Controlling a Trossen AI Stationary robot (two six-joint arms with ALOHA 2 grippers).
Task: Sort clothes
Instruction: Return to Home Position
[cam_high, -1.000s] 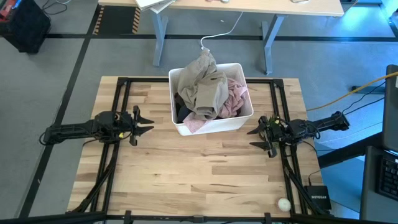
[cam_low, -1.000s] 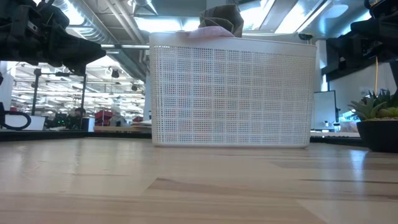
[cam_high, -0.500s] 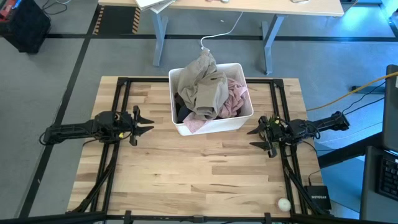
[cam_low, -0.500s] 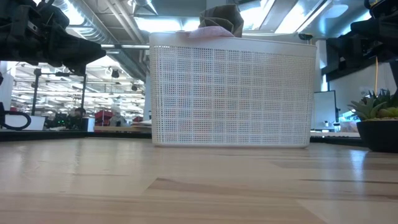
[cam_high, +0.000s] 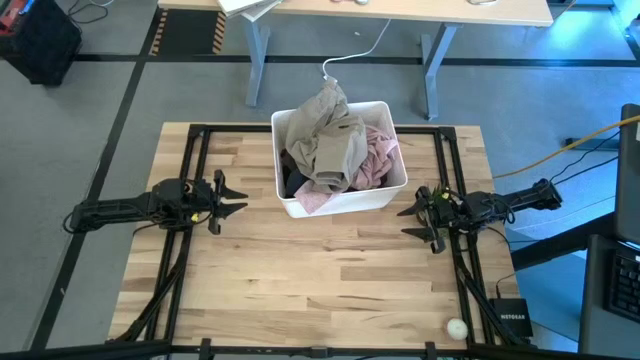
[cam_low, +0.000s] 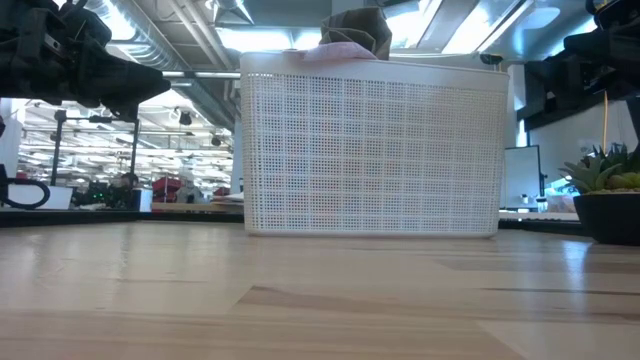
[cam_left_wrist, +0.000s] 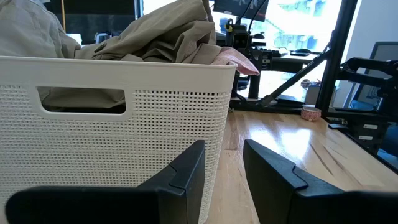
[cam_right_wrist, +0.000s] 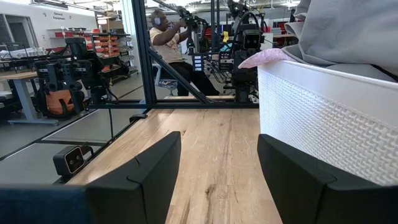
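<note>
Table (cam_high: 330, 270): one bin (cam_high: 345, 201), four clothes (cam_high: 335, 150)

The high camera is looking down at an angle, taking in the whole table (cam_high: 320, 280) with the white bin (cam_high: 340, 200) at upper centre. The low camera is sitting at tabletop level, facing the bin's perforated wall (cam_low: 370, 150) close up. The left wrist camera is looking past its fingers (cam_left_wrist: 186, 177) at the bin nearby. The right wrist camera is facing across the tabletop, catching the bin at right frame.
</note>
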